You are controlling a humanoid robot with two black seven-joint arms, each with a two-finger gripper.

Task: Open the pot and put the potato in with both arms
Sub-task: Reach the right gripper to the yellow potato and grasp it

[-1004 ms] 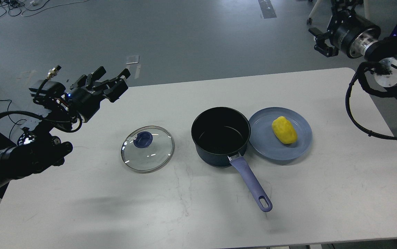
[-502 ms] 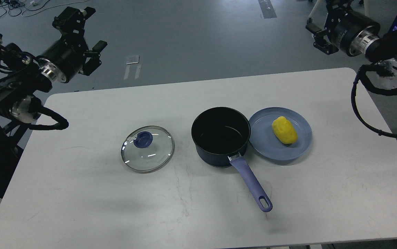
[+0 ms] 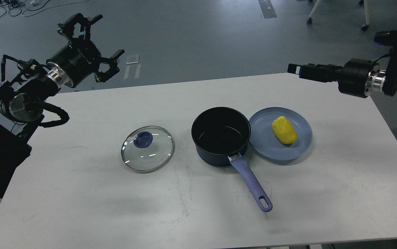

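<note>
1. The pot [image 3: 221, 136] is seen uncovered at mid-table [image 3: 81, 207], its interior dark and apparently empty, its purple handle [image 3: 252, 185] pointed toward the near edge.
2. The glass lid [image 3: 147, 149] is seen lying flat on the table to the left of the pot, apart from it, blue knob [image 3: 143, 139] up; the opening step is judged done.
3. The potato [image 3: 284, 130] is shown resting on a blue plate [image 3: 264, 145] just right of the pot, the plate's rim touching or nearly touching the pot wall; it has not yet been moved.
4. The left gripper [image 3: 96, 43] is held high and well to the left of the pot, beyond the table's far edge, its fingers spread apart and nothing held between them.
5. The right gripper [image 3: 297, 69] is held above the far edge, beyond the plate and to the right of the pot; it is seen side-on, so whether its fingers are apart or together cannot be told.
6. What is left, by this reckoning: the potato is to be grasped, lifted off the plate and lowered into the pot.
</note>
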